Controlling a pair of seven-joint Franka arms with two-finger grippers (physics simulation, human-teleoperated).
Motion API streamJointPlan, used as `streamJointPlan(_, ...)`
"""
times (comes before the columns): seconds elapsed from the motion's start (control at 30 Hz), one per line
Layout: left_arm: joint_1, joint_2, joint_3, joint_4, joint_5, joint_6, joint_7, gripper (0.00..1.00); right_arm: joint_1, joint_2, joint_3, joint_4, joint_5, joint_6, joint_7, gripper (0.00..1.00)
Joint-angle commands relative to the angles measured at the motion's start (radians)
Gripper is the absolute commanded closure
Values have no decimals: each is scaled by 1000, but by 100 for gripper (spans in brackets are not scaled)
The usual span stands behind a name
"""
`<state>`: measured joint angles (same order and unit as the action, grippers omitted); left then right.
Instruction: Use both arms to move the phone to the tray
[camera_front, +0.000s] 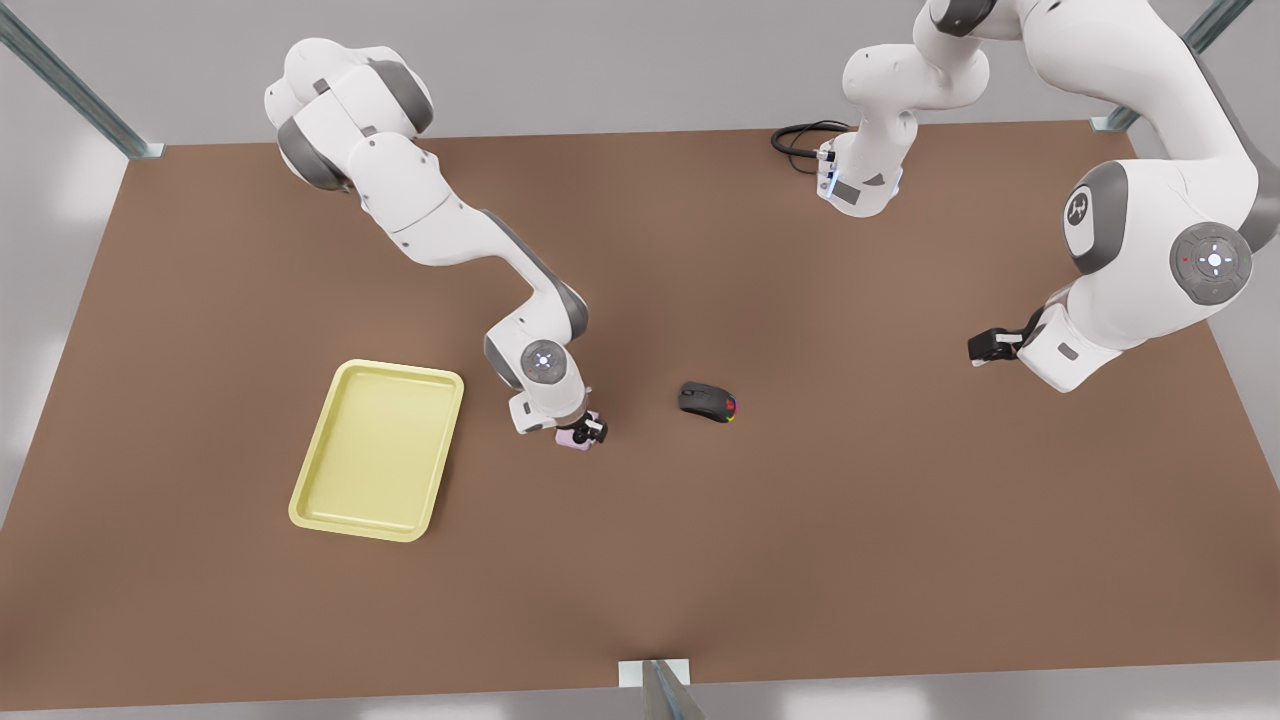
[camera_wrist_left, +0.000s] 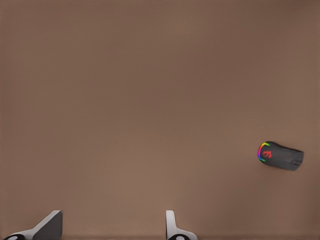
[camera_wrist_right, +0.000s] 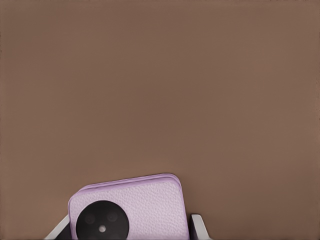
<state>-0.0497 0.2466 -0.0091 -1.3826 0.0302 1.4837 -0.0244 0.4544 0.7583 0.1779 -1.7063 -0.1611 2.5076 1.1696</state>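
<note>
The pale pink phone (camera_front: 577, 437) lies on the brown table, its black round camera circles showing in the right wrist view (camera_wrist_right: 130, 210). My right gripper (camera_front: 585, 428), on the arm at the front view's left, is down over it and open, with one finger (camera_wrist_right: 197, 227) on each side and a thin gap still visible. The pale yellow tray (camera_front: 378, 450) lies further toward the front view's left, a short way from the phone. My left gripper (camera_front: 990, 345), on the arm at the front view's right, waits open (camera_wrist_left: 114, 225) above the table, holding nothing.
A black computer mouse with coloured lights (camera_front: 708, 402) (camera_wrist_left: 281, 156) lies on the table between the two grippers. A black cable loop (camera_front: 800, 138) sits by the far arm base. Metal posts stand at the table's corners and front edge.
</note>
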Motion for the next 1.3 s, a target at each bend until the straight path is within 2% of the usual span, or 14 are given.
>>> streamJointPlan(0.0,-1,0,0,0,0,0,14,0,0,-4,0,1,-1,-10,38,22)
streamJointPlan(0.17,-1,-1,0,4,-3,0,14,0,-2,-14,0,1,-1,-12,35,25)
streamJointPlan(0.3,-1,-4,0,5,-3,-3,14,0,-31,-94,-1,-62,-1,-15,-53,25)
streamJointPlan(0.53,-1,-4,0,5,-6,-5,12,0,-326,-343,-8,-372,9,-13,-613,25)
streamJointPlan(0.63,-1,-4,0,5,-7,-3,12,0,-487,-361,-8,-449,11,0,-837,25)
streamJointPlan(0.73,-1,-3,0,5,-9,-3,11,0,-519,-359,-9,-477,11,2,-887,24)
streamJointPlan(0.77,-1,-3,0,5,-7,-3,11,0,-519,-363,-9,-477,12,2,-886,0)
streamJointPlan(0.93,-2,-4,0,5,-7,-3,-5,0,-502,-427,-8,-469,12,-33,-884,0)
streamJointPlan(1.0,-2,-6,0,5,-7,-3,-6,0,-471,-568,-8,-437,12,-150,-881,0)
streamJointPlan(1.03,-2,-3,0,5,-7,0,-6,0,-465,-640,-8,-317,17,-360,-880,0)
streamJointPlan(1.07,-2,-1,0,5,-7,0,-6,0,-465,-721,-11,-237,18,-466,-886,0)
streamJointPlan(1.13,-2,-1,0,5,-7,0,-6,0,-458,-735,-52,54,38,-852,-993,0)
streamJointPlan(1.17,-2,-1,0,5,-7,0,-6,0,-456,-735,-149,164,114,-955,-1097,0)
streamJointPlan(1.27,-7,0,-3,7,2,1,-8,0,-458,-731,-155,206,111,-1038,-1140,0)
